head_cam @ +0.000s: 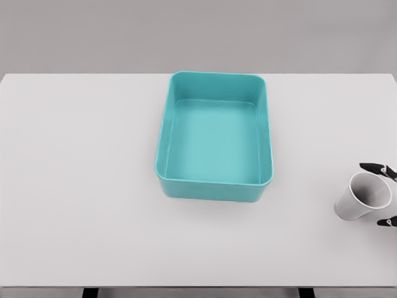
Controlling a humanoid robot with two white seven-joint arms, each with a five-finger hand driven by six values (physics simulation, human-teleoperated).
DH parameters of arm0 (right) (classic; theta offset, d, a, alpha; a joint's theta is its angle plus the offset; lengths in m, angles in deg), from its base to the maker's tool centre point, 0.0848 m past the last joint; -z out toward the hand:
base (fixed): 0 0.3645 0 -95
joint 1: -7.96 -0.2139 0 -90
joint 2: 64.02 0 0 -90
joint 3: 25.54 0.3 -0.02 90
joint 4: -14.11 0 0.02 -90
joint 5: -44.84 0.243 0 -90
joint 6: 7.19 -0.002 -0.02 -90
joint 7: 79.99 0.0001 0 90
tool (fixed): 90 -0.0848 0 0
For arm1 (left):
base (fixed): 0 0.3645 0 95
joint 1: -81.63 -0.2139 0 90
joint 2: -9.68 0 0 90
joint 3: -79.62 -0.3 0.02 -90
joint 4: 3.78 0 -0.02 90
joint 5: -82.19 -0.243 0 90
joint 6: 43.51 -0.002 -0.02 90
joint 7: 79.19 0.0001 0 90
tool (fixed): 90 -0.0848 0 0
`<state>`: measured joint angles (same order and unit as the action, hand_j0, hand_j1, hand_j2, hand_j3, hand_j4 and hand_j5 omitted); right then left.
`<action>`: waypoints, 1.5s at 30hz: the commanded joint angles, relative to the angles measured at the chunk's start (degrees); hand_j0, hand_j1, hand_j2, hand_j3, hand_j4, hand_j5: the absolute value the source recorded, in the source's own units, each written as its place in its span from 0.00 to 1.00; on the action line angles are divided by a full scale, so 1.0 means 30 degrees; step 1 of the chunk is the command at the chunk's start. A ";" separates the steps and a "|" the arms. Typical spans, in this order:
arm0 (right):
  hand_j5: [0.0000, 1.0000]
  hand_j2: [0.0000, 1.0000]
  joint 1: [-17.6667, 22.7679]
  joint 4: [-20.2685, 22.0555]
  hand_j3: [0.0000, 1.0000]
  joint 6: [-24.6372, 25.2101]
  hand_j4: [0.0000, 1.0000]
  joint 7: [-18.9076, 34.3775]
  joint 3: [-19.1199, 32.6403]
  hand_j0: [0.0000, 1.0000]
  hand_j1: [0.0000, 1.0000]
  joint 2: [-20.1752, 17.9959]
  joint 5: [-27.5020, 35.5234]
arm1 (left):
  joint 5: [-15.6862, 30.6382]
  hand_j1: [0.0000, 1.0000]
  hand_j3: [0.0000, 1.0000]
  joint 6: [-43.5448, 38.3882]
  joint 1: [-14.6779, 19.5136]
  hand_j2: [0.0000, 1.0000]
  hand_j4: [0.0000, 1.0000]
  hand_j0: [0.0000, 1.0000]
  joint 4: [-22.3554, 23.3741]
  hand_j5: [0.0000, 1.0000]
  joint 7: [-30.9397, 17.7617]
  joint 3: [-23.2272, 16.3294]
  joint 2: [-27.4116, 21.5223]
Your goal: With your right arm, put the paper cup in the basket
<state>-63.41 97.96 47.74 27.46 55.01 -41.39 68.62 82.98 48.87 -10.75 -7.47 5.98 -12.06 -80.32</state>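
I see the paper cup (363, 197) upright at the desk's (80, 186) right edge, my right hand (385, 195) fingertips either side; grip unconfirmed. The teal basket (215, 187) sits mid-desk, well apart.

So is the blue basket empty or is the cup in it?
Empty. Only the bare teal floor shows inside the basket; the paper cup sits outside on the table, far right.

A plain teal rectangular plastic basket (214, 186), the same colour inside and out, with no pattern; a plain white paper cup (363, 197), slightly greyer on its shaded outer wall; black-tipped fingers (376, 167); a flat white bench (80, 186) under a grey backdrop
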 commanded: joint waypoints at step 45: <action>1.00 1.00 -0.0439 0.0321 1.00 0.0023 1.00 -0.0663 -0.0601 1.00 1.00 0.1832 0.0129 | 0.0001 1.00 1.00 0.0001 0.0000 1.00 1.00 1.00 0.0000 1.00 -0.0002 0.0001 -0.0001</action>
<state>-64.73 98.87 48.06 25.40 53.43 -35.90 70.10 82.98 48.87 -10.75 -7.47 5.98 -12.05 -80.32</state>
